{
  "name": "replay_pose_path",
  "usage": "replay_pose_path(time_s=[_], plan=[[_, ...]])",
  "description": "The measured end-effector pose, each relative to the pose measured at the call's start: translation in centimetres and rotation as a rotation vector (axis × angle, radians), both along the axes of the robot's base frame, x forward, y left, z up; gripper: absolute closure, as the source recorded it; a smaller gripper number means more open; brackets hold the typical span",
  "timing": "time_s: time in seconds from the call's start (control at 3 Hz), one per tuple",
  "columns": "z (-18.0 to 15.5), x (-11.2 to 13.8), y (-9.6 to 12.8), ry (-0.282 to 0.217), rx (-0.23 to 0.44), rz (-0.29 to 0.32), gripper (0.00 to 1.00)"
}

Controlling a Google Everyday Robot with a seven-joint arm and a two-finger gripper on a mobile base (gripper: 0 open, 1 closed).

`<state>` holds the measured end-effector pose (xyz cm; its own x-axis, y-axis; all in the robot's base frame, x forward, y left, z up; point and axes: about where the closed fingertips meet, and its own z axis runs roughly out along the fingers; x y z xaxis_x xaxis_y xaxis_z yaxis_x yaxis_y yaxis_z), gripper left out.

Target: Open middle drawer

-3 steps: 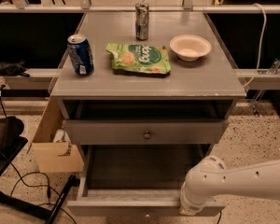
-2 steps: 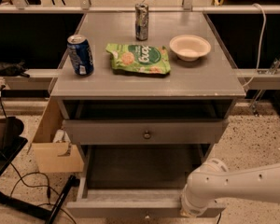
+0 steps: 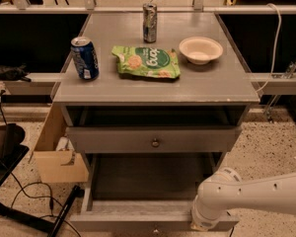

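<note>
Middle drawer above arm, gripper at the bottom drawer front

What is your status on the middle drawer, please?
Claw and arm low right, by the bottom drawer front. The middle drawer looks shut, knob untouched. Bottom drawer stands pulled out beneath it.

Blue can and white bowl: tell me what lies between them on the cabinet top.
In the camera view, the green snack bag lies between the blue can and the white bowl. The hand is down by the front of the bottom drawer.
</note>
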<state>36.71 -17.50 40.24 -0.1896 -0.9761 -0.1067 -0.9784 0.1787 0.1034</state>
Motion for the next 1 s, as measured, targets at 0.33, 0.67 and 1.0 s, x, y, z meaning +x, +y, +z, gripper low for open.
replay_pose_path(time_s=[0.33, 0.67, 1.0], plan=[[0.01, 0.14, -0.03, 0.0, 0.0, 0.0, 1.0], [-0.03, -0.23, -0.16, 0.008, 0.002, -0.005, 1.0], [0.07, 0.12, -0.04, 0.007, 0.003, -0.005, 1.0]])
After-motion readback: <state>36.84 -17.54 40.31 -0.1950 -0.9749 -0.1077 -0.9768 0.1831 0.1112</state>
